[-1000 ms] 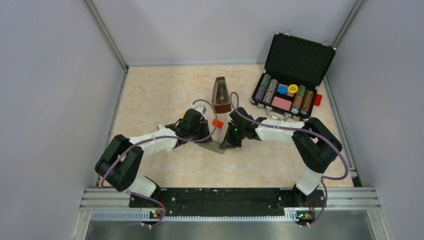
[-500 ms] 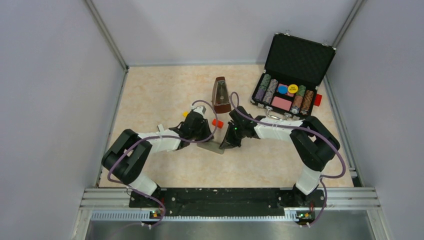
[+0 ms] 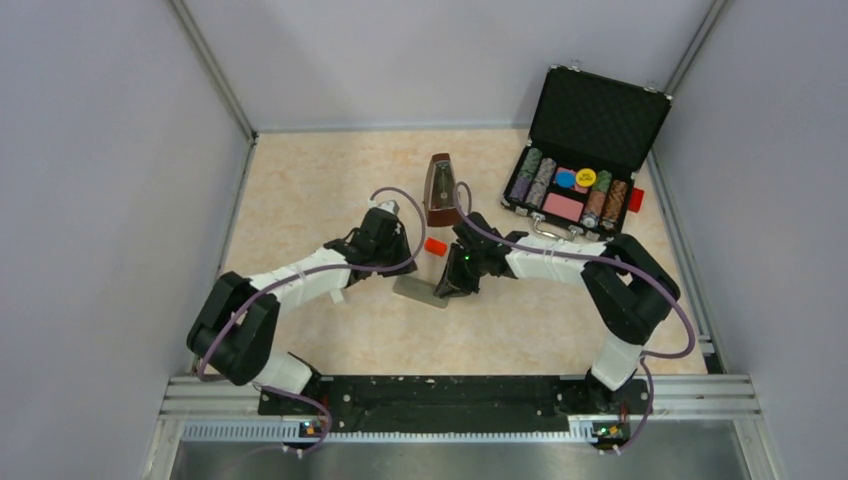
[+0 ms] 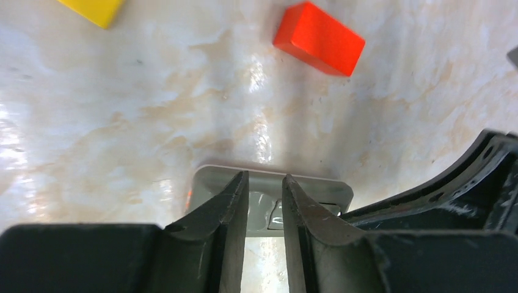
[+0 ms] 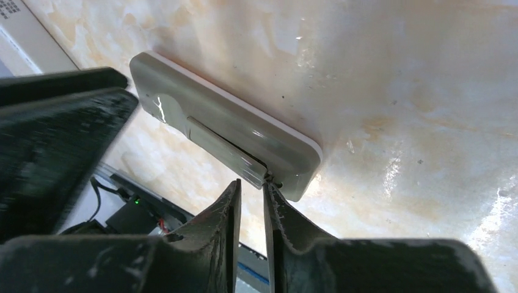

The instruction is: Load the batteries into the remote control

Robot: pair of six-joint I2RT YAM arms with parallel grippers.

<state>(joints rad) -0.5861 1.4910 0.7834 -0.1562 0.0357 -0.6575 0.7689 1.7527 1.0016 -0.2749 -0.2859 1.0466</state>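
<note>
Left to right, here's what's seen. The left gripper (image 4: 264,178) is hung just off the remote control (image 5: 244,131), at about its 10 o'clock in the overhead view. Its jaws are parted by a slim gap and nothing is pinched between them. Past it, a yellow block (image 4: 91,8) and a chunky red-orange block (image 4: 319,38) are laid on the marbled table (image 3: 300,190), the red one at roughly 12 o'clock from the remote.

The remote itself is laid flat near the middle of the table. Its grey cover (image 5: 221,148) looks lifted a bit at one end, so the recess isn't properly exposed yet. The right gripper (image 5: 251,183) is parked right at that raised end, at about the remote's 3 o'clock. Its fingers are nearly together with a sliver of gap, and nothing is gripped.

Further back, a metronome (image 3: 441,190) is stood at 12 o'clock and an open poker chip case (image 3: 598,120) at 2 o'clock.

The batteries can't be picked out for sure. A tiny orange fleck is glimpsed at the remote's edge in the left wrist view, but it's too small to call.

Best guess is that getting the cover off is the step in hand and no loading has been started. Next, the cover's lip probably needs to be caught and drawn clear while the body is pinned down.
</note>
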